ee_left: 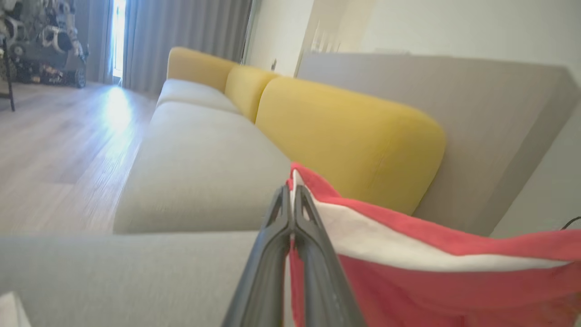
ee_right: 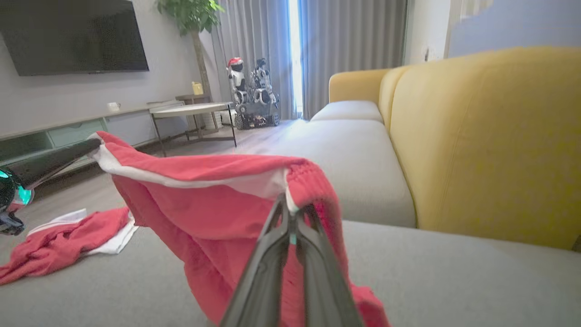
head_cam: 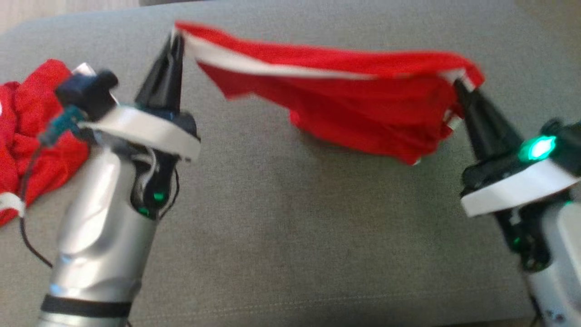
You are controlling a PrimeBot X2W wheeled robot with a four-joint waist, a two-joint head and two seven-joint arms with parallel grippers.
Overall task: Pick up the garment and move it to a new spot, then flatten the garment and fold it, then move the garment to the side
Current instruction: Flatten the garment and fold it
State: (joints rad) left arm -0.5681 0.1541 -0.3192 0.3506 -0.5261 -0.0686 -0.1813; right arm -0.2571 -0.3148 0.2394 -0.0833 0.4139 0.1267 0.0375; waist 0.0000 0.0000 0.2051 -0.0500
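Observation:
A red garment [head_cam: 345, 100] with a white stripe hangs stretched between both grippers above the grey sofa seat [head_cam: 281, 236]. My left gripper [head_cam: 174, 38] is shut on the garment's left corner; the left wrist view has the red cloth [ee_left: 408, 268] pinched at the left gripper's tips [ee_left: 291, 193]. My right gripper [head_cam: 459, 86] is shut on the garment's right end, where the cloth bunches and droops toward the seat. In the right wrist view the garment [ee_right: 209, 195] runs from the right gripper's tips [ee_right: 288, 209] leftward to the left gripper's fingers [ee_right: 54, 159].
A second red and white garment [head_cam: 32, 131] lies crumpled on the seat at the far left, behind my left arm, and shows as a red heap [ee_right: 59, 240] in the right wrist view. Yellow back cushions [ee_right: 490, 136] line the sofa's far side.

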